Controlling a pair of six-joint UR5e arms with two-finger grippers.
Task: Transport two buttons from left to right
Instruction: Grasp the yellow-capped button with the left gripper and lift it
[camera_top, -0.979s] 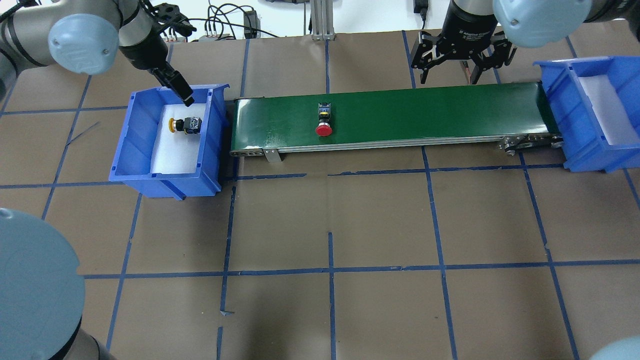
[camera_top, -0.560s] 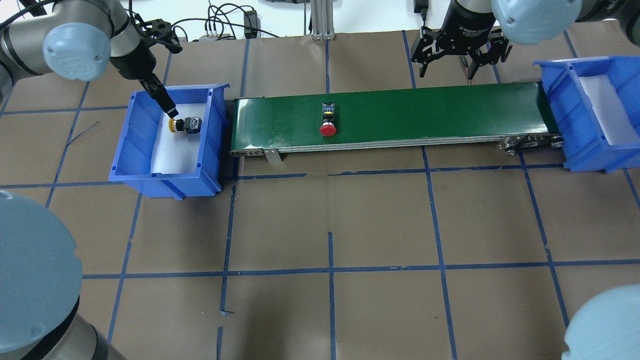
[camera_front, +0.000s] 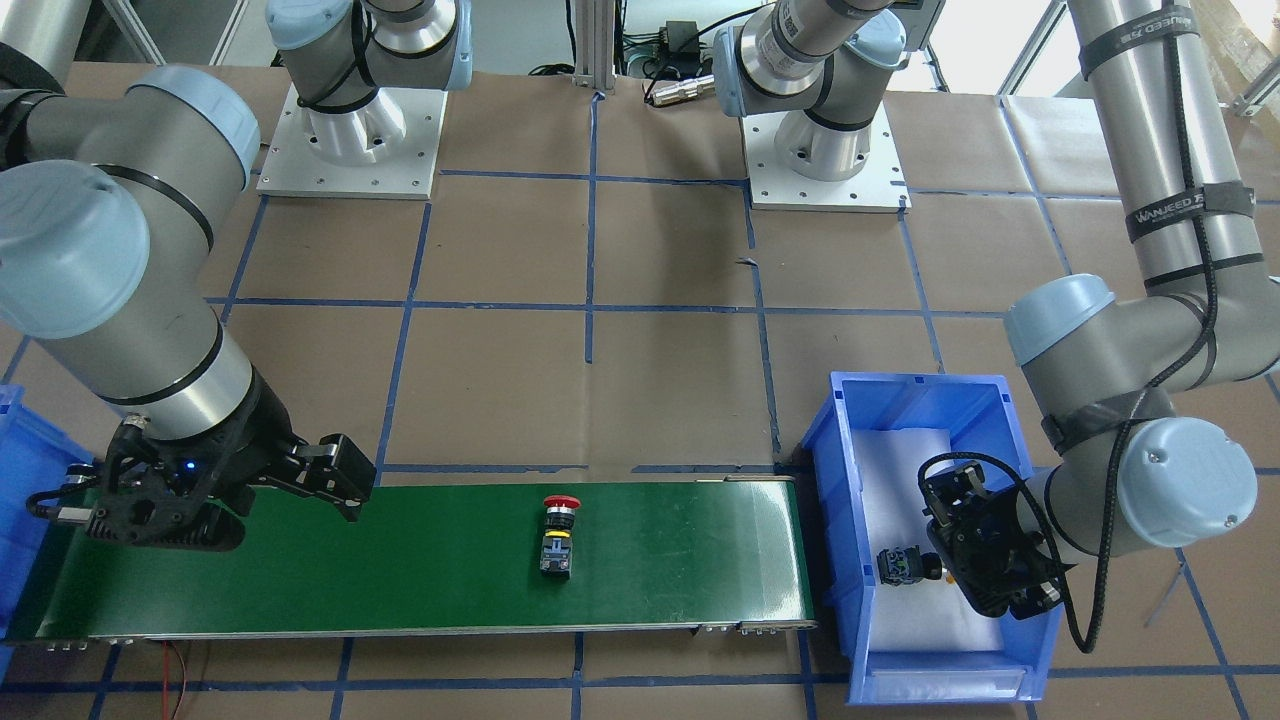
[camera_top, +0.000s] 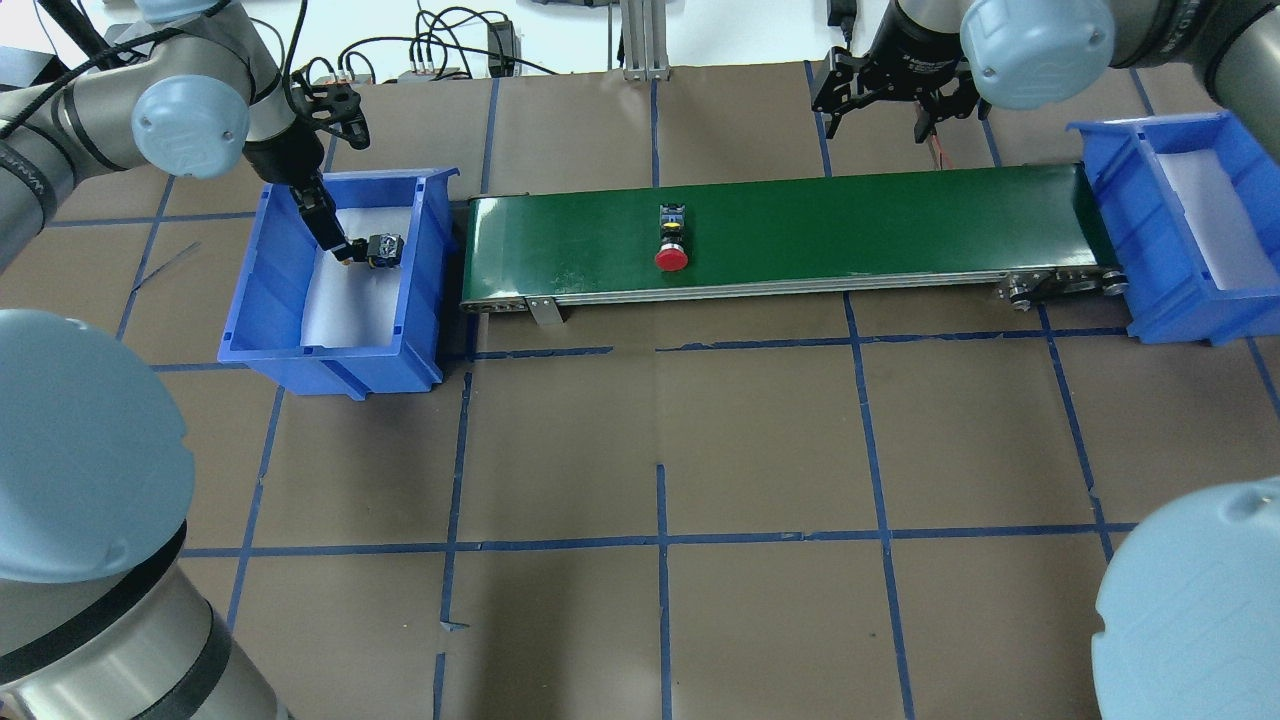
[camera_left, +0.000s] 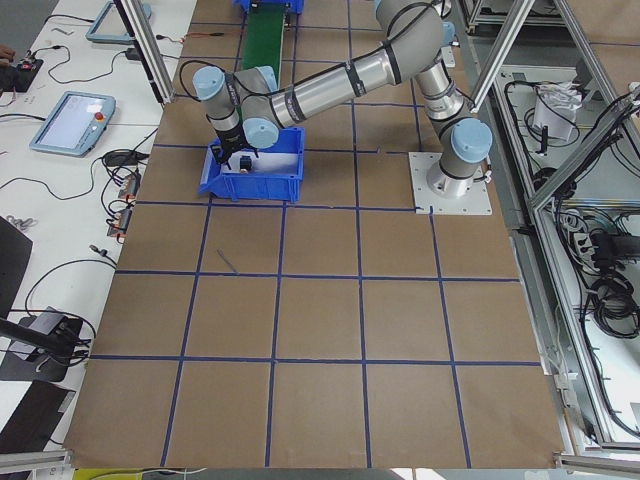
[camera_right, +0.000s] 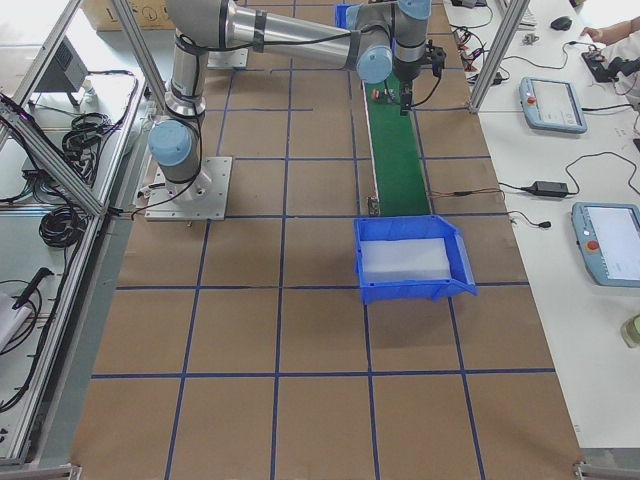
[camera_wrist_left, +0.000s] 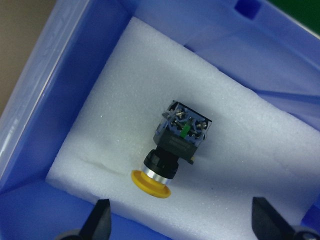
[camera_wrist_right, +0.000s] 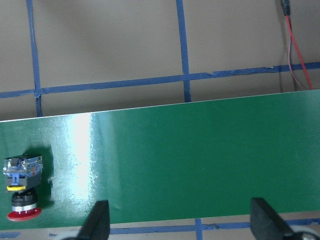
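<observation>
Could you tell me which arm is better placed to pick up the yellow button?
Left, I think: the left gripper hangs open just over the yellow button in the blue bin, while the right gripper sits far along the conveyor belt.

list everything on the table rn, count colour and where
red button: 1, red cap on a dark body, lying on the belt left of its middle
yellow button: 1, yellow cap on a dark body, lying on the foam in the left bin
belt: 1, green, running between the two bins
bins: 2, blue, left bin and right bin at the belt's ends
foam pads: 2, white, one lining each bin
table: 1, brown with blue tape lines
left hand: 1, black, open, at about the left bin's rim height, over the yellow button
right hand: 1, black, open, above the belt's far edge, holding nothing
</observation>
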